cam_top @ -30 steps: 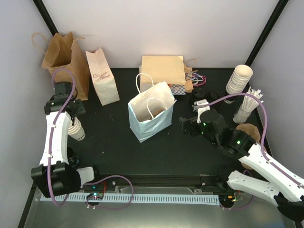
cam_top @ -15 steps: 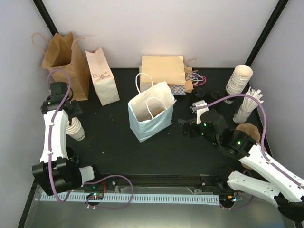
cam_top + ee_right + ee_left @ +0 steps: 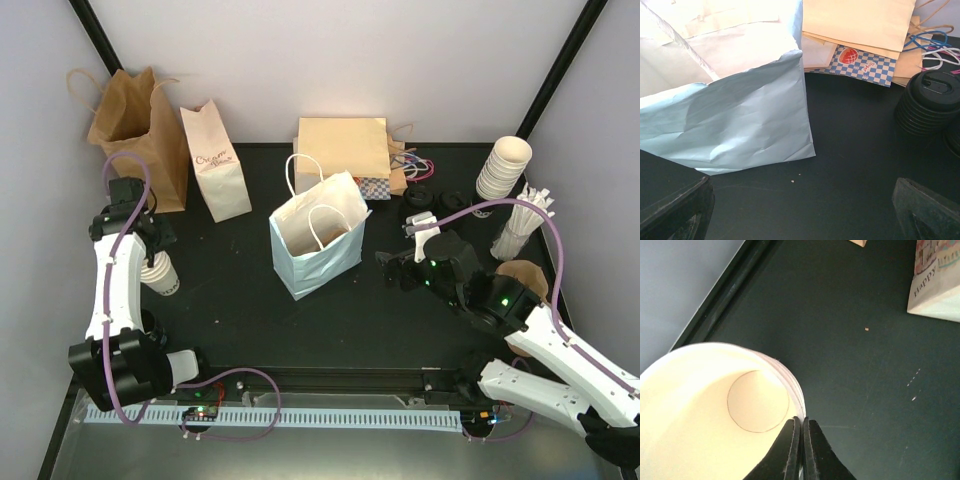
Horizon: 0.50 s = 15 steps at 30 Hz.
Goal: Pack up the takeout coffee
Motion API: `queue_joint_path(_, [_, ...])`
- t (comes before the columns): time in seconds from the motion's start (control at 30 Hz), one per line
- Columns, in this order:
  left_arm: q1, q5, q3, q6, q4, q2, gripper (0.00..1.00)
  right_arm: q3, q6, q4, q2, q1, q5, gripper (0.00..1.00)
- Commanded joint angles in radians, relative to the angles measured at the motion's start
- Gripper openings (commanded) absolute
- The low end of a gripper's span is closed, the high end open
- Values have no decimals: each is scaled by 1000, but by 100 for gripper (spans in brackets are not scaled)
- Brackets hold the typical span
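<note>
Cup position: the cup (image 3: pixel 162 277) stands upright at 9 o'clock on the table (image 3: pixel 250 320), under my left arm and well apart from the pale blue bag (image 3: pixel 318 245) at the centre; the left wrist view shows it open, with no lid on it
Left gripper: the left gripper (image 3: pixel 801 442) has its jaws pressed almost together, pinching the cup's paper wall at the rim, one finger inside and one outside as far as I can tell
Right gripper: the right gripper (image 3: pixel 802 200) has its jaws spread wide and holds nothing; it hangs high at the bag's 3 o'clock, with the stack of black lids (image 3: pixel 932 102) at 1 o'clock in its own view
Handling: I judge the cup light, empty and thin-walled, so it dents easily; the rolled rim is its stiffest part
Where to hold: I would keep this rim pinch and lift slowly, since a one-sided hold may let the cup tilt
Changed from a second ago: my left jaws stood apart and have now closed on the rim; the left wrist has shifted slightly; the cup, bag and right arm sit as they did
</note>
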Motion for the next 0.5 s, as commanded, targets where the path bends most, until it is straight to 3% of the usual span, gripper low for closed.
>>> queue_joint_path(0.0, [8,-4,26,-16,-15,8,2,-5,-11,16,-8,-5,-4,100])
queue_joint_path(0.47, [-2,-47,213,-14,-159,-14,2,11,-14,20,26,-5,-9,100])
